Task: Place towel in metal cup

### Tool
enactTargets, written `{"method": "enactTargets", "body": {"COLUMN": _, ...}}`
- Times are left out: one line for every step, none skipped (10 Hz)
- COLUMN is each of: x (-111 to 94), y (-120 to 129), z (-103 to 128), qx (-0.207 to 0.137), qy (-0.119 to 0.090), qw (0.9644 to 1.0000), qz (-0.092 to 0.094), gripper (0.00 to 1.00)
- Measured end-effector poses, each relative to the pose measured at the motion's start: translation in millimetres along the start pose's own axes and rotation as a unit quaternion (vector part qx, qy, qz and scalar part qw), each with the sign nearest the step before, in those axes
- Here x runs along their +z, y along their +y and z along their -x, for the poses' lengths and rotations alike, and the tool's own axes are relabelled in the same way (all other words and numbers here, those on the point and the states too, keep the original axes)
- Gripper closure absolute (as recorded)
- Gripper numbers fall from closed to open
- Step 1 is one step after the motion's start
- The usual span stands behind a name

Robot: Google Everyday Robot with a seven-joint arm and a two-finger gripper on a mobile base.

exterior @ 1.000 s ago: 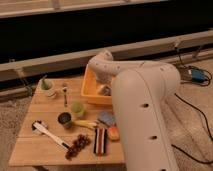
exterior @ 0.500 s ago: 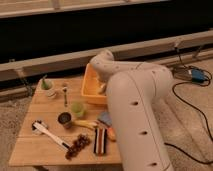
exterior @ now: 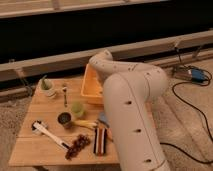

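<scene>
Pincer hidden behind the arm (exterior: 132,110), so I cannot tell its grip; I'd lift high, then cross left to the metal cup (exterior: 64,119).

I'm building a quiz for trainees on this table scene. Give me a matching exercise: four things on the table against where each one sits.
1. metal cup
2. light green cup
3. white cup with plant
4. yellow bin

a. far left corner of the table
b. far edge, partly behind the robot arm
c. at the banana's left end
d. just in front of the yellow bin's near left corner

Pairs: 1-c, 2-d, 3-a, 4-b. The hand is out of sight behind the robot arm.
</scene>
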Motion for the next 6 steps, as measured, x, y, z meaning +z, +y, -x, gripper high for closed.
{"method": "enactTargets", "body": {"x": -1, "y": 2, "z": -5, "qx": 0.001, "qy": 0.006, "qw": 1.0000, "qz": 0.000, "gripper": 0.97}}
{"method": "enactTargets", "body": {"x": -9, "y": 4, "z": -10, "qx": 0.001, "qy": 0.008, "qw": 1.0000, "qz": 0.002, "gripper": 1.00}}
{"method": "enactTargets", "body": {"x": -15, "y": 3, "z": -11, "qx": 0.001, "qy": 0.006, "qw": 1.0000, "qz": 0.003, "gripper": 1.00}}
{"method": "enactTargets", "body": {"x": -31, "y": 3, "z": -14, "qx": -0.001, "qy": 0.001, "qw": 1.0000, "qz": 0.007, "gripper": 1.00}}
{"method": "enactTargets", "body": {"x": -52, "y": 5, "z": -17, "qx": -0.005, "qy": -0.007, "qw": 0.9999, "qz": 0.013, "gripper": 1.00}}
{"method": "enactTargets", "body": {"x": -75, "y": 7, "z": -21, "qx": -0.010, "qy": -0.016, "qw": 0.9996, "qz": 0.019, "gripper": 1.00}}
